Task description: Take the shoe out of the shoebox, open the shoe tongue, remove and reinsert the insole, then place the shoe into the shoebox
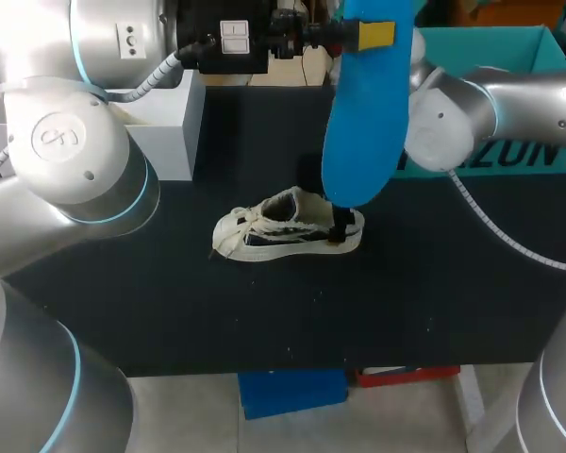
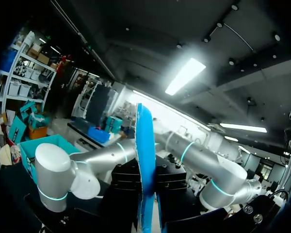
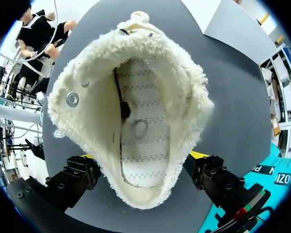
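L gripper (image 1: 358, 36) pinches blue insole (image 1: 363, 123) high over table (image 1: 170, 302); R gripper (image 3: 143, 159) clamps heel of shoe (image 1: 288, 226), which sits on table. Risk: we misalign w/ opening, insole tip snags fleece collar (image 3: 189, 92) & buckles

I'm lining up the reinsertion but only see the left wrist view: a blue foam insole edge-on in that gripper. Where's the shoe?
Observer: The white fleecy shoe stands on its sole on the black table, its heel by the blue foam insole's lower end in the head view.
Operator: Is it steadied?
Observer: The right gripper clamps its heel from both sides.
Operator: Opening clear?
Observer: The right wrist view shows it spread wide, the stitched footbed bare.
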`<state>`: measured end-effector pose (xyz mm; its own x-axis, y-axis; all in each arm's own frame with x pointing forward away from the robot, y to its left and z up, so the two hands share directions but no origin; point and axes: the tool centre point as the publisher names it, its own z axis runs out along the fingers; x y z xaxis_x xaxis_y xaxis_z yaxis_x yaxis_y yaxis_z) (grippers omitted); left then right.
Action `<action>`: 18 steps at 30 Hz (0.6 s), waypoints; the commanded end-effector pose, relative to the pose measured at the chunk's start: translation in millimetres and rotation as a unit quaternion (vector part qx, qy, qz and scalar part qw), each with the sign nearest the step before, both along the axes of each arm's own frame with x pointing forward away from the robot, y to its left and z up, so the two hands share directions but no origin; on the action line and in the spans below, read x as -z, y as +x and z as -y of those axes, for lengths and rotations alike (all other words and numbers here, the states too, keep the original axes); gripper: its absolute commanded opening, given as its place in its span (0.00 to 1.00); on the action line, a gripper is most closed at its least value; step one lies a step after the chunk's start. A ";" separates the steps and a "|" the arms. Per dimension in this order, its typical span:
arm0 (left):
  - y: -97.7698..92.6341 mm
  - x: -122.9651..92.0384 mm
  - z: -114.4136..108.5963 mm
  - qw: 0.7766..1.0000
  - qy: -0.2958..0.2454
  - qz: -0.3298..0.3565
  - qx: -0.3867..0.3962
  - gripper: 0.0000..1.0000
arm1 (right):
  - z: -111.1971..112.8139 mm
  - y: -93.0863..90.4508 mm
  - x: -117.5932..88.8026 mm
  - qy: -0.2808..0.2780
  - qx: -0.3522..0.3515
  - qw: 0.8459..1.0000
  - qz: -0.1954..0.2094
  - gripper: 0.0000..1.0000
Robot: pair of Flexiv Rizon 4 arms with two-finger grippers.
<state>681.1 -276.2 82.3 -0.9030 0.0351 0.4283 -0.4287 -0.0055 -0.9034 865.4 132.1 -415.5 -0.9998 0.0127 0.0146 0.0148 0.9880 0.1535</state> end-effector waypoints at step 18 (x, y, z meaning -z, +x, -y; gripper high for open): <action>-1.3 0.9 0.3 1.000 0.001 0.000 -0.002 0.00 | 23.6 -5.5 22.1 0.271 0.045 0.961 0.016 1.00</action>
<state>681.1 -276.1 82.2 -0.9030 0.0351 0.4283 -0.4287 -0.0055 -0.9034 859.8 109.3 -429.3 -0.9951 0.0979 0.0125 0.0904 0.8528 0.5144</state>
